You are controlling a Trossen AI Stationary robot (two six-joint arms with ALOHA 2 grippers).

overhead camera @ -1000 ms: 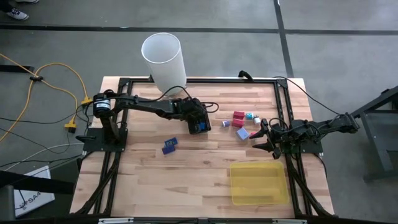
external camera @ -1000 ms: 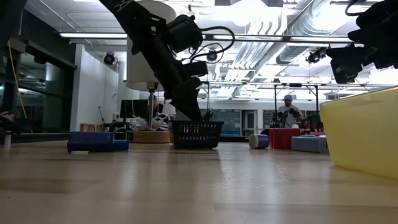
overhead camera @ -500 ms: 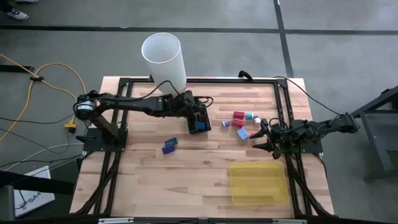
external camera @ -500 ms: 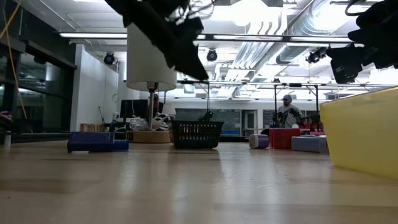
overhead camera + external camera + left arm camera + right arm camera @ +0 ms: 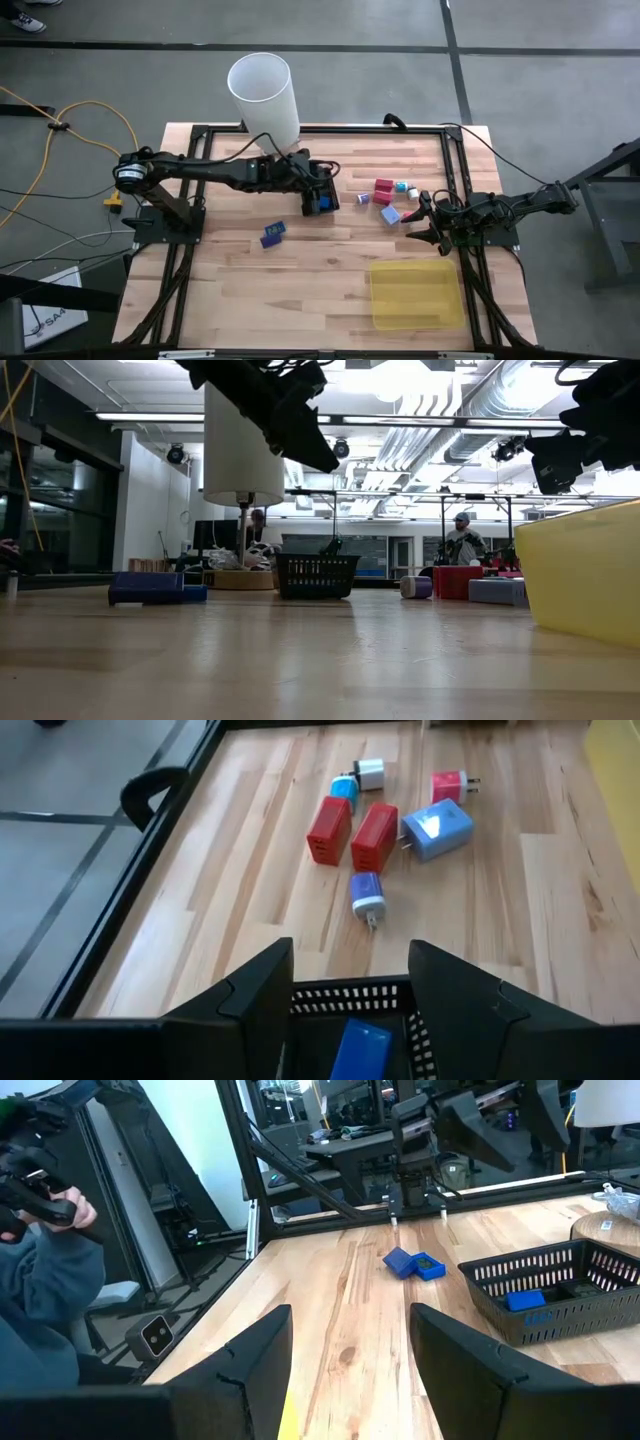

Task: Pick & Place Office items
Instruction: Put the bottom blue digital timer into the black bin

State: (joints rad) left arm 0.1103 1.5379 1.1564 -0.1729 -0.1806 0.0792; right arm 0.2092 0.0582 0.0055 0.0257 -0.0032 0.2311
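Left hand (image 5: 350, 982) — blue piece (image 5: 358, 1048) beneath, apart

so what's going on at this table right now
A two-armed robot is sorting small office items. The left end effector hangs above the black mesh basket, fingers apart and holding nothing; a blue piece lies in the basket. Two more blue pieces sit on the wood nearer the left arm. A cluster of red, pale blue and purple plugs waits beside the idle right end effector, which is open. The yellow tray looks empty.
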